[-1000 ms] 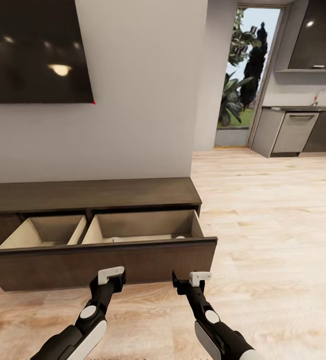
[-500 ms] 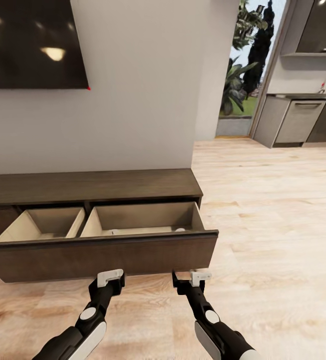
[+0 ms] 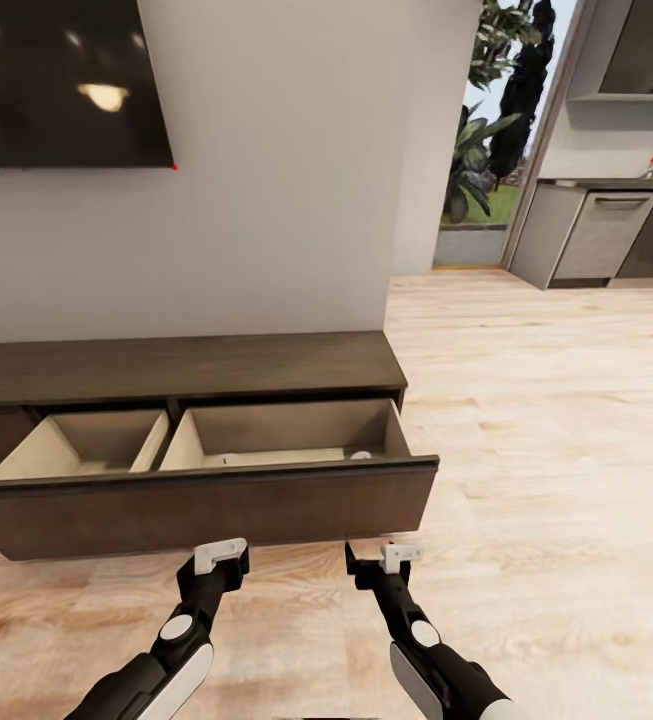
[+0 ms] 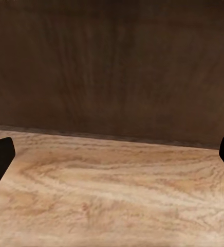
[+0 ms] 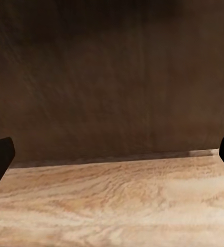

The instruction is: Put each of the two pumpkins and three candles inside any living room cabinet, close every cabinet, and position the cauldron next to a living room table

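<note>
The long dark-brown cabinet (image 3: 181, 367) stands against the white wall with its wide drawer front (image 3: 206, 510) pulled out, showing two beige compartments. Two small pale tips (image 3: 361, 455) peek over the front in the right compartment; I cannot tell what they are. My left gripper (image 3: 221, 556) and right gripper (image 3: 386, 556) hover low just in front of the drawer front, both open and empty. The left wrist view shows the left gripper (image 4: 112, 159) facing the dark front over the wood floor, as does the right gripper (image 5: 112, 157) in the right wrist view. Pumpkins, cauldron and table are out of view.
A dark TV screen (image 3: 61, 80) hangs on the wall above the cabinet. Light wood floor (image 3: 546, 420) stretches to the right toward a kitchen with grey units (image 3: 606, 235) and a glazed doorway with plants (image 3: 481, 150).
The whole view has shifted, so the cabinet and TV sit a little higher in the picture. The drawer stays open as before. Both grippers hold the same pose.
</note>
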### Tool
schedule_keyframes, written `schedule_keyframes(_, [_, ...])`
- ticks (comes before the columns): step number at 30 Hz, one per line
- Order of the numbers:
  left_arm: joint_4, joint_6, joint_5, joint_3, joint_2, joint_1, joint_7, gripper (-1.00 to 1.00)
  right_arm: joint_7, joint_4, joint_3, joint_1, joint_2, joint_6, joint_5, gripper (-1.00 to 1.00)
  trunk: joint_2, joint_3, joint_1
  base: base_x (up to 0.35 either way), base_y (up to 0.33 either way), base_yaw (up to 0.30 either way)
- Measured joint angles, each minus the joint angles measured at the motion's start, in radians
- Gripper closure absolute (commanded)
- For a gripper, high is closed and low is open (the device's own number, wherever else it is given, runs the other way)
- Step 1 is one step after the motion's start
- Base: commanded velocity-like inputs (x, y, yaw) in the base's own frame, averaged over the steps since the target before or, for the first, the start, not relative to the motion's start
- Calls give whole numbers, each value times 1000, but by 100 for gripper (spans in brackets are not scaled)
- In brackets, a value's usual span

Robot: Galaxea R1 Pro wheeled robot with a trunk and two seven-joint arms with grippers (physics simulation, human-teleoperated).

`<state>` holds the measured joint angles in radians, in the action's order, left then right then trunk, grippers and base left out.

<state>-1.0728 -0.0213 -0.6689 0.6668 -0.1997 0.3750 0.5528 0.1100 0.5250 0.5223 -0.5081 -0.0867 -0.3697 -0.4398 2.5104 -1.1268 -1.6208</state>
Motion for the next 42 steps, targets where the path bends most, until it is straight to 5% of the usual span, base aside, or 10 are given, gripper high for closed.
schedule_keyframes(16, [0, 0, -4, -4, 0, 0, -3, -100, 0, 0, 0, 0, 0, 0, 0, -100, 0, 0, 0, 275, -6, 0])
schedule_keyframes(29, [0, 0, 0, 2, 0, 0, 0, -100, 0, 0, 0, 0, 0, 0, -1, -100, 0, 0, 0, 26, -9, 0])
schedule_keyframes(37, [8, 0, 2, 11, 1, 0, 4, -100, 0, 0, 0, 0, 0, 0, -2, -100, 2, -31, -4, 0, 0, 0])
schedule_keyframes(42, [29, -1, 81, 8, 4, 0, 7, -100, 0, 0, 0, 0, 0, 0, -1, -100, 3, -43, -5, 0, 0, 0])
